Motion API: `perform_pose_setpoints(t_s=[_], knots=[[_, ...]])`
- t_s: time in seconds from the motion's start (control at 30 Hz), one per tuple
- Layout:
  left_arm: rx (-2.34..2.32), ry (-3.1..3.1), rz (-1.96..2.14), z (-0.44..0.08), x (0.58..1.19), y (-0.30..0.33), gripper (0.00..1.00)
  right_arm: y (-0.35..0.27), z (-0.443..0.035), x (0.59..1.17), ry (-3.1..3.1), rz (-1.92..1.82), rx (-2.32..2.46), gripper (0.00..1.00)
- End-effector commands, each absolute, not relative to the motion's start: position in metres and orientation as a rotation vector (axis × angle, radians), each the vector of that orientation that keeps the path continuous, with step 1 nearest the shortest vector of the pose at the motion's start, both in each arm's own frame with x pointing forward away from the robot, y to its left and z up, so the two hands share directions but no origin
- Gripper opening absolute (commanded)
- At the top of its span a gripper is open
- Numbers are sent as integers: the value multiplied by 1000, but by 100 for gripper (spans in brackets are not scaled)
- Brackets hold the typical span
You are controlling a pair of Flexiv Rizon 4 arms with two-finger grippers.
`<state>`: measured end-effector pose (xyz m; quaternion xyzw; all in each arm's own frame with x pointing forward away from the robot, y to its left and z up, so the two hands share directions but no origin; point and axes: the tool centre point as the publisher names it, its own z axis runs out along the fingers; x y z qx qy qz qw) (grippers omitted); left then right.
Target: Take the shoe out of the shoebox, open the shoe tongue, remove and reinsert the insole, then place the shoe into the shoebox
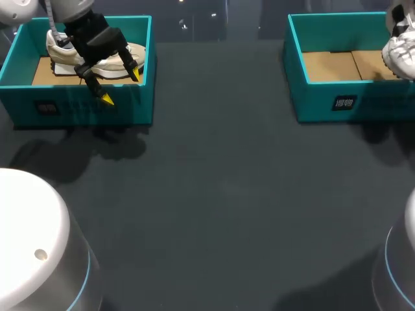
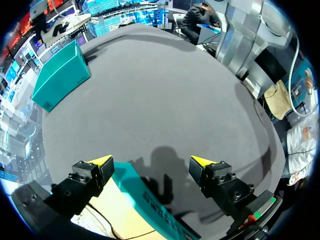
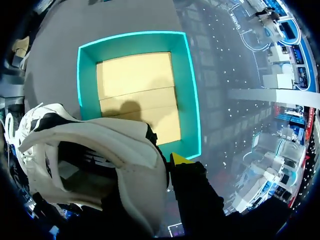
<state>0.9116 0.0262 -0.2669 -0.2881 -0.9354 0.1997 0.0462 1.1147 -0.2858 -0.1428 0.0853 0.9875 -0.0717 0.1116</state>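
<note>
A beige and white shoe (image 1: 120, 63) lies inside the left teal shoebox (image 1: 84, 107) at the table's far left. My left gripper (image 1: 121, 87) hangs open just above that box's front wall (image 2: 155, 207), nothing between its fingers (image 2: 100, 162). At the far right stands a second teal shoebox (image 1: 324, 103) with a bare cardboard floor (image 3: 135, 85). Over it my right gripper (image 3: 167, 162) is shut on the heel collar of a white shoe (image 3: 100, 145), held clear of the box. One yellow tip shows outside the shoe; the other is hidden inside it. In the head view the white shoe (image 1: 401, 53) sits at the right edge.
The dark table stretches between the two boxes. My arms' white round bases stand at the near left (image 1: 26, 233) and near right (image 1: 402, 259) corners. The right shoebox (image 2: 60, 80) shows far ahead of my left gripper.
</note>
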Motion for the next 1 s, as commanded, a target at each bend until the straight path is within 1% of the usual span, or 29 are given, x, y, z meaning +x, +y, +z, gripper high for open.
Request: perform_pose_setpoints(t_s=[0.03,0.2,0.53,0.6,0.67,0.77,1.0], knots=[[-880,-2857,607,-267,911,27,100,-295,-146,1112,2828,-125,760,0],[-880,-2857,607,-267,911,27,100,-299,-144,1106,2766,-109,998,0],[-880,-2857,607,-267,911,27,100,-299,-144,1106,2766,-109,998,0],[-880,-2857,607,-267,911,27,100,-300,-146,1105,2714,-155,1100,0],[-880,-2857,607,-267,911,27,100,-310,-152,1099,2612,-91,1279,0],[-880,-2857,607,-267,911,27,100,-319,-159,1092,2505,-164,1466,0],[-880,-2857,607,-267,911,27,100,-333,-172,1076,2282,-148,1678,0]])
